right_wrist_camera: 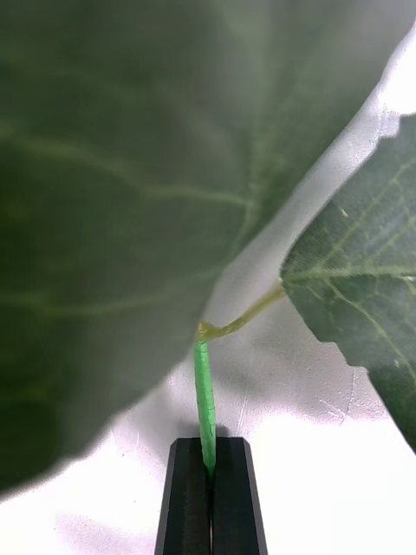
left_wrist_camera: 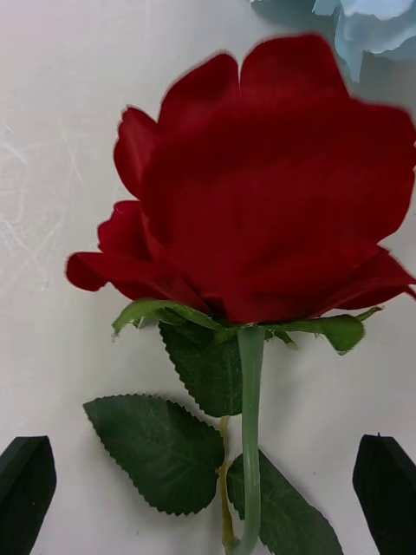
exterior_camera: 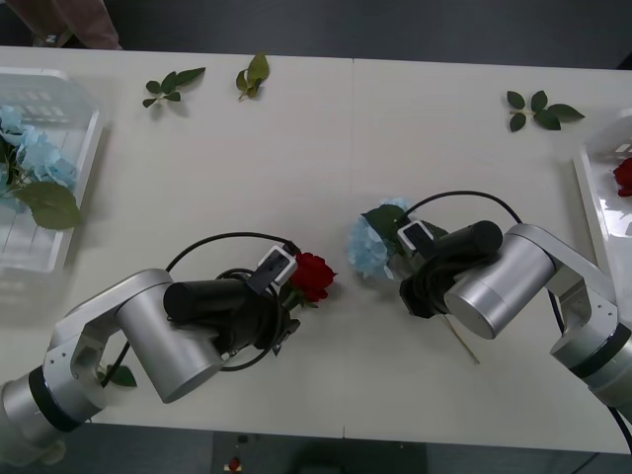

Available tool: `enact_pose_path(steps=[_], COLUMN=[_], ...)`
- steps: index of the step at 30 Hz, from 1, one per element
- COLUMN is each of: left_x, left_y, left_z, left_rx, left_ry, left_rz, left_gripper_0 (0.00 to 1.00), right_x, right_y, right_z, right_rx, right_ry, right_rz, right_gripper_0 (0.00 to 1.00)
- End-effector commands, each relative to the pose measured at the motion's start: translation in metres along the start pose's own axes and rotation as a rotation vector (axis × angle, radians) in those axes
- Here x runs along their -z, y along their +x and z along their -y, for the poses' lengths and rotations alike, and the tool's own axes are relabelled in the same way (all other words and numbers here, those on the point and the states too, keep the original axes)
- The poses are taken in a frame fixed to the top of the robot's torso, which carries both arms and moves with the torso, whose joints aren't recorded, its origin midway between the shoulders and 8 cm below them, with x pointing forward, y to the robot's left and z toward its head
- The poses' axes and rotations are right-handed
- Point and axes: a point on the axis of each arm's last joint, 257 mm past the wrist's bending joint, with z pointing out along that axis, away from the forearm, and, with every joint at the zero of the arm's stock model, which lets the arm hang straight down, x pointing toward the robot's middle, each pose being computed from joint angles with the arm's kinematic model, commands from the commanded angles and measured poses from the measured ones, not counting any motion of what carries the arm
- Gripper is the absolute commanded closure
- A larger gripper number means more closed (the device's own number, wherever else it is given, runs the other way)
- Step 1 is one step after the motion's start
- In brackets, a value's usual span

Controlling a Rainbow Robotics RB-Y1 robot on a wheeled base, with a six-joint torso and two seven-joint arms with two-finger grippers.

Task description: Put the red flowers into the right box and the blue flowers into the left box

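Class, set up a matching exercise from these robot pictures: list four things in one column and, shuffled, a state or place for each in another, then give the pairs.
Things:
1. left gripper
2. right gripper
3. deep-red artificial rose
4. ribbed white plastic left box

States:
A. shut on a thin green stem
B. holds pale blue flowers
C. open, fingers either side of a stem
D. lies on the table mid-front

Pairs: 1-C, 2-A, 3-D, 4-B

You see silver arm links, black wrist housings, looping black cables; black left gripper [left_wrist_camera: 208,499] fingers.
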Motion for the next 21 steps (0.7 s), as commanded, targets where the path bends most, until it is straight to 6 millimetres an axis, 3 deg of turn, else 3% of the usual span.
enact_pose_path(steps=[1,7,10,12,18,21], left_x=[-0.008,-0.010,-0.010,-0.010,-0.010,-0.010], left_y=[-0.007,-0.006,-0.005,-0.006,-0.005,-0.006], left_z=[-0.003,-0.003,-0.003,-0.002,-0.003,-0.003], left_rx=[0.012,0.000,-0.001,0.000,0.002,0.001], left_ry=[-0.007,-0.011,-0.010,-0.009,-0.010,-0.011], left_rz=[0.026,0.026,0.025,0.026,0.025,0.026], left_gripper_0=[0.00,0.03,0.31,0.40,0.85,0.94], right_x=[0.008,0.015,0.021,0.026,0.043,0.053], right_y=[-0.023,-0.030,-0.034,-0.036,-0.042,-0.045], right_z=[-0.003,0.009,0.016,0.022,0.039,0.048], right_rx=[-0.045,-0.054,-0.068,-0.079,-0.114,-0.130], right_ry=[-0.005,0.011,0.011,0.009,0.007,0.012], right_rz=[0.043,0.062,0.075,0.081,0.092,0.088], right_gripper_0=[1.00,1.00,1.00,1.00,1.00,1.00])
